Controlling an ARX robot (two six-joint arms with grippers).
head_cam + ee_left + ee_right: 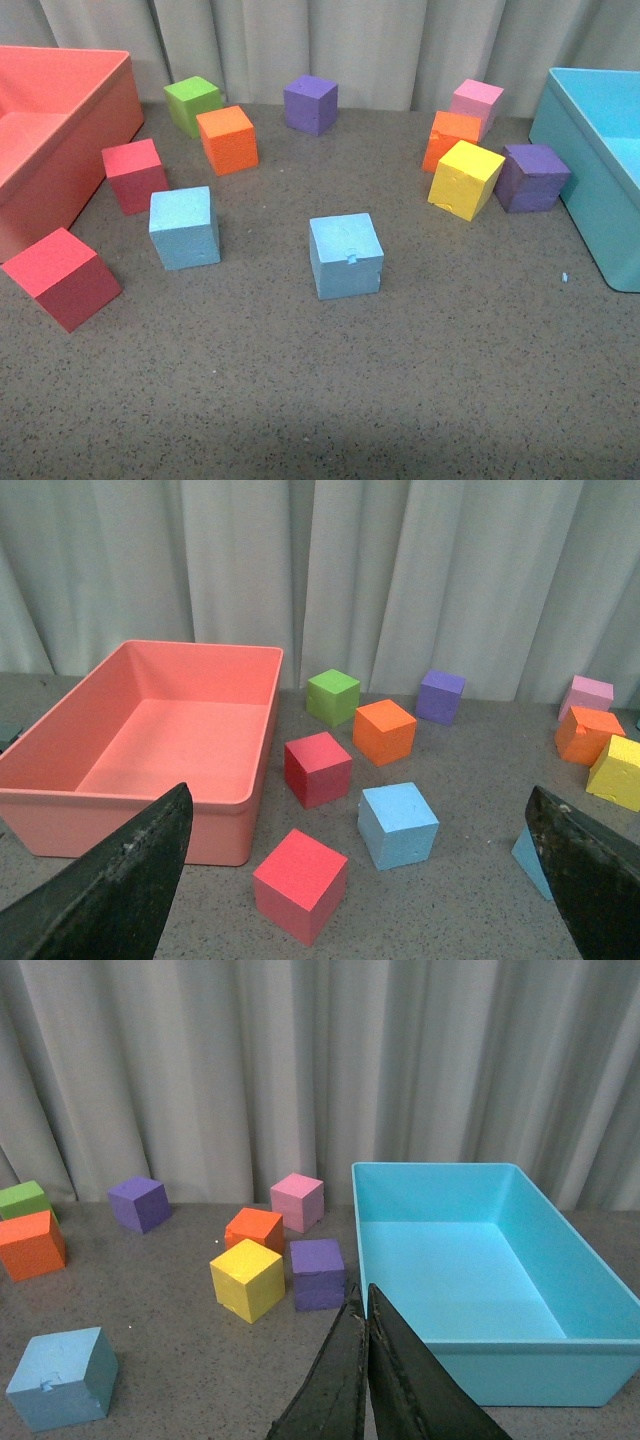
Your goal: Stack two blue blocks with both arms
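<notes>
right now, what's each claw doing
left claw: open, empty
right claw: closed, holding nothing

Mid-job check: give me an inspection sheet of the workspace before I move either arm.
Surface: grey speckled table; a small blue crumb lies near the turquoise bin.
Job's things: left blue block and nicked blue block both sit on the table, apart, not stacked.
Clutter: red cubes; orange cubes; purple cubes; green cube; pink cube; yellow cube; red bin. Both bins look empty.
Grippers: left gripper open, empty; right gripper shut, empty.
Cables: nothing seen.
Surroundings: grey curtain behind the table.
</notes>
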